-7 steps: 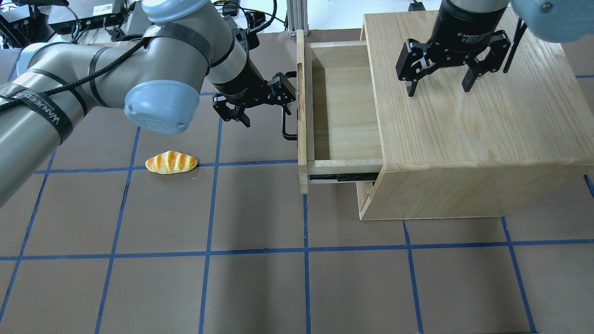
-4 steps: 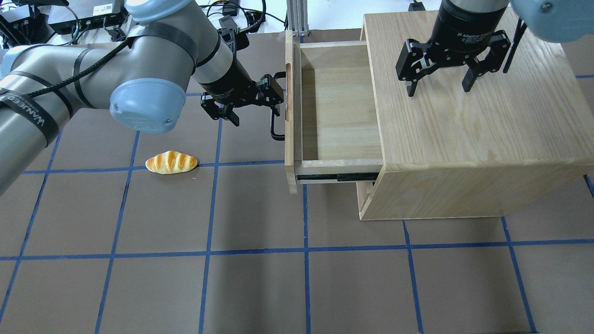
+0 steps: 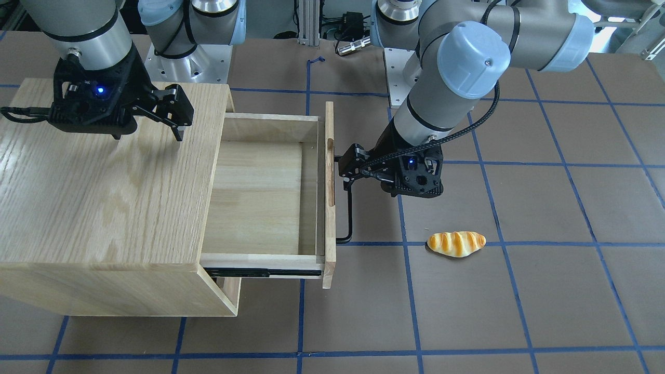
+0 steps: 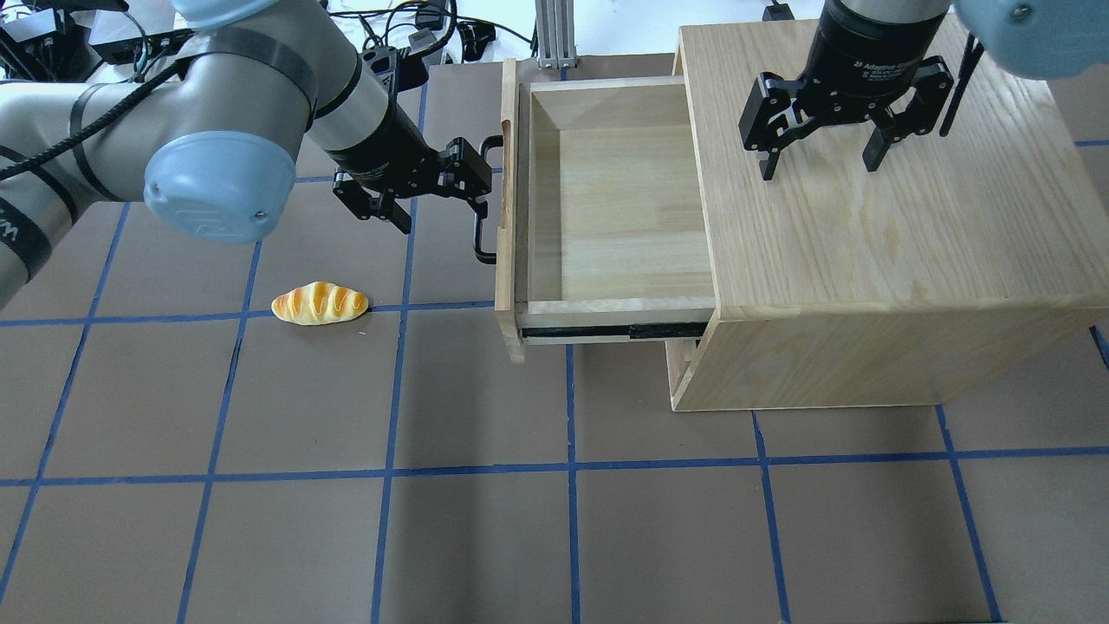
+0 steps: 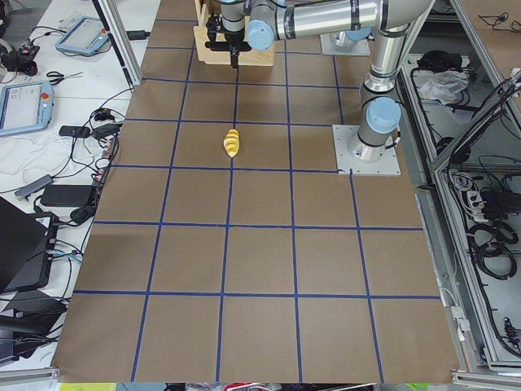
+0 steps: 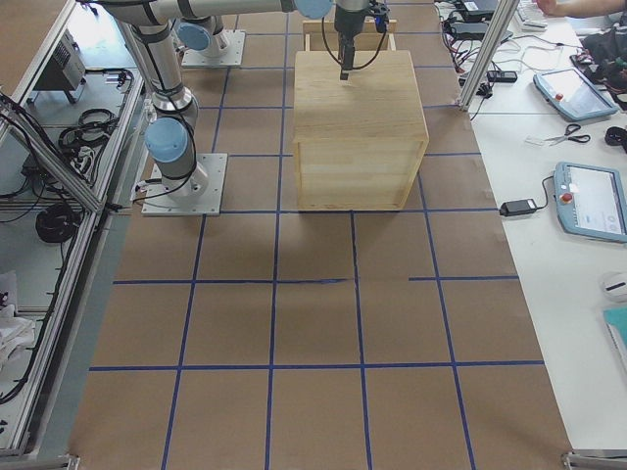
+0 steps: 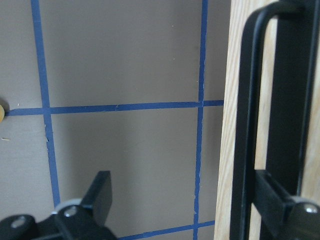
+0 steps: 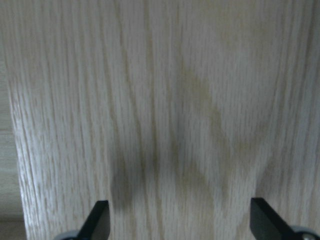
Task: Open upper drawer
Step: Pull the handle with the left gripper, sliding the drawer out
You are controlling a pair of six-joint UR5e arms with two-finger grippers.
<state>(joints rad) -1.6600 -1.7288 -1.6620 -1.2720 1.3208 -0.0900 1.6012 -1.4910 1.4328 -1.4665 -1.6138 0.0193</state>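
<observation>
The upper drawer (image 4: 615,208) is pulled far out of the oak cabinet (image 4: 910,243) and its box is empty; it also shows in the front-facing view (image 3: 260,197). Its front panel (image 4: 507,208) carries the black bar handle (image 4: 479,225). My left gripper (image 4: 437,195) is open, with one finger (image 7: 272,200) hooked behind the handle bar (image 7: 250,125) against the panel and the other finger (image 7: 97,200) out over the mat. My right gripper (image 4: 819,160) is open and empty, just above the cabinet top (image 8: 180,100).
A toy bread roll (image 4: 319,303) lies on the brown mat left of the drawer, also seen from the front (image 3: 456,243). The mat (image 4: 485,520) has a blue tape grid. Cables and boxes lie behind the table's far edge.
My left gripper has moved left with the handle hooked on its finger, and the drawer has slid further out of the cabinet. The right gripper has not moved.
</observation>
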